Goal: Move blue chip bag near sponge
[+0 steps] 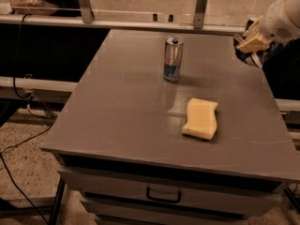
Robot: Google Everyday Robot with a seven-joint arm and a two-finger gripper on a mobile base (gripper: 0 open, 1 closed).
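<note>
Gripping at the far right corner of the scene, the robot's end effector, with its pale yellow fingers, is clenched on the blue chip bag, a small crumpled dark foil packet with white edges. The bag hangs just under those fingers, right at the back right edge of the flat grey tabletop, and I cannot tell whether its bottom touches the surface. The bulky white arm comes in from the upper right, angled down to the left.

Over to the sponge: a pale yellow, thick rectangular block with wavy sides, lying flat on the right half of the tabletop, nearer the front edge. It sits well apart from the bag, with open grey surface between the two.

Standing upright towards the back, near the middle, is a slim silver-and-blue drink can, throwing a faint reflection on the tabletop in front of it. The can is left of the bag and behind the sponge, touching neither.

Below the front edge, a grey drawer shows a dark curved handle. On the speckled floor at the left, a thin black cable trails down.
</note>
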